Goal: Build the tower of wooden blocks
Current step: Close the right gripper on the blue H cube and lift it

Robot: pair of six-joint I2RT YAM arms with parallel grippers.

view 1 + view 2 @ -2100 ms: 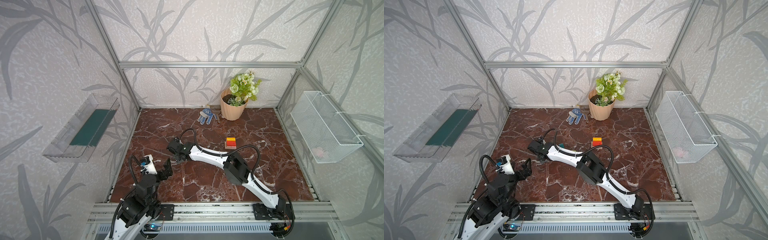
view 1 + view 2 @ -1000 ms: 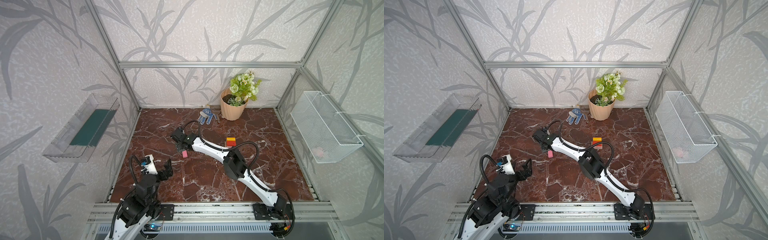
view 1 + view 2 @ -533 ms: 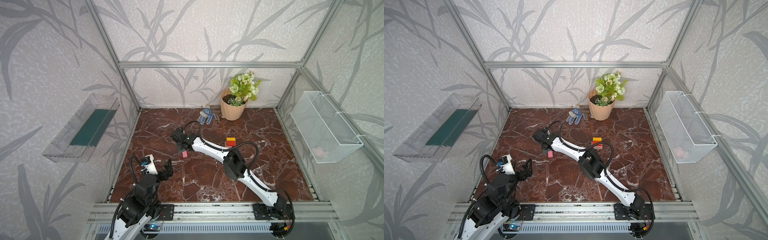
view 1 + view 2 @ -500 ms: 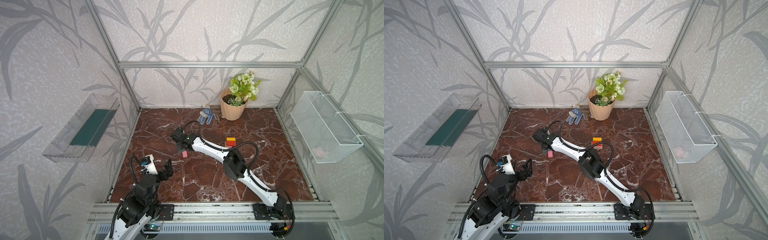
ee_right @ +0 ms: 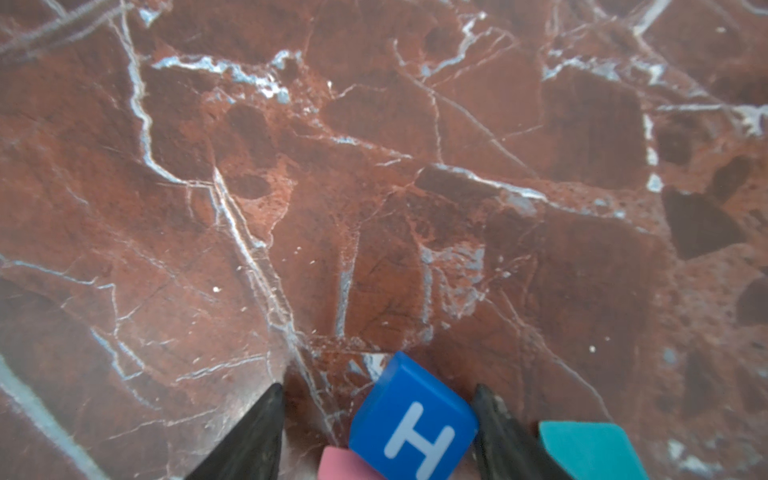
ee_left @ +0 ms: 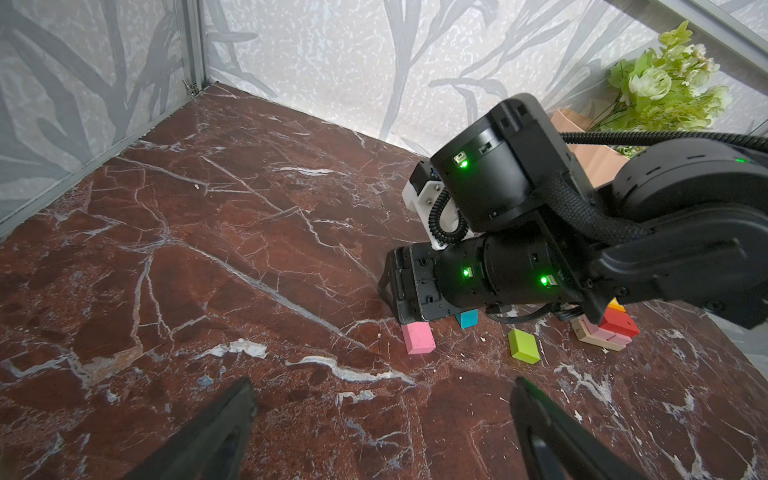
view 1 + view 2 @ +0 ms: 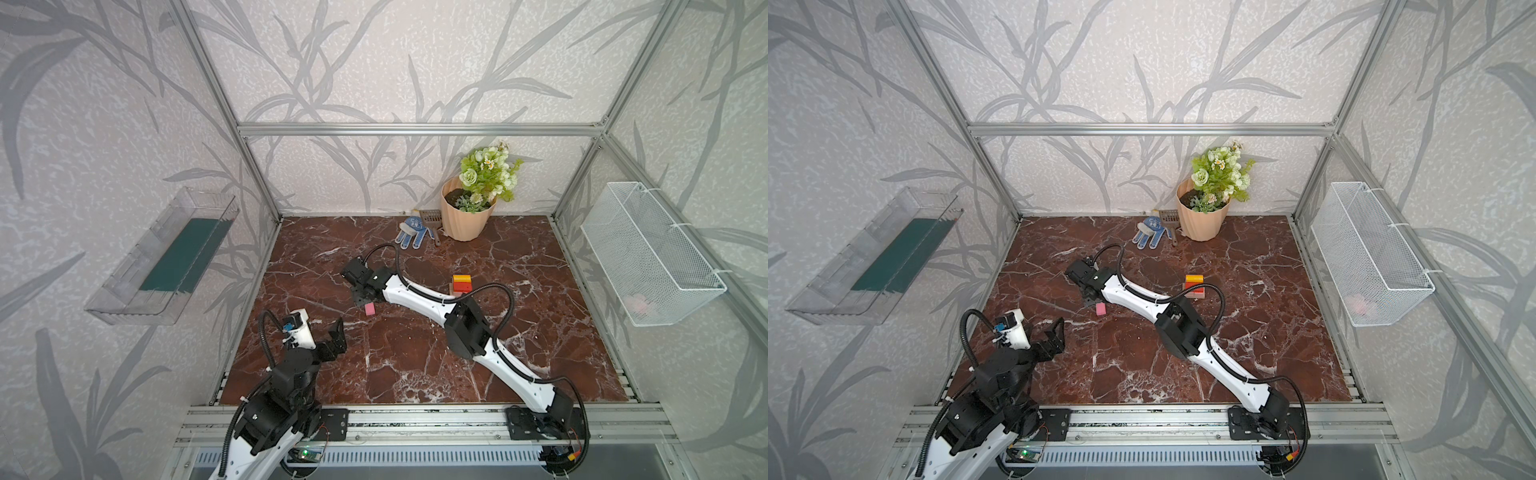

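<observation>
**Right pincer straddles the H cube but has not closed on it**

From where I stand, the right arm lies stretched across the tabletop (image 7: 415, 365) toward its left-middle. The right pincer (image 5: 377, 388) is down low over the marble. Its wrist view shows the H cube (image 5: 413, 419) sitting between the two fingers. The cube is hard against one finger (image 5: 498, 428) with a clear gap to the other, so the pincer stands part open and grips nothing.

The cube has no long side to speak of, but it sits skewed, with a corner pointing out ahead rather than a flat face to each finger. A pink block (image 5: 340, 463) pokes out at the cube's edge, touching or under it, I can't tell which. A teal block (image 5: 590, 449) lies just outside the finger the cube touches.

In both top views the cube is hidden beneath the pincer. The tower (image 7: 461, 284), a low stack with orange on top, stands well apart to the right. In the left wrist view a green block (image 6: 523, 345) lies between it and the pincer.

The left pincer (image 6: 382, 382) hangs wide open and empty, farther from the cube, so I'd judge this pick belongs to the right arm. The worry is the skewed cube twisting as the fingers close, or dragging the pink block along
</observation>
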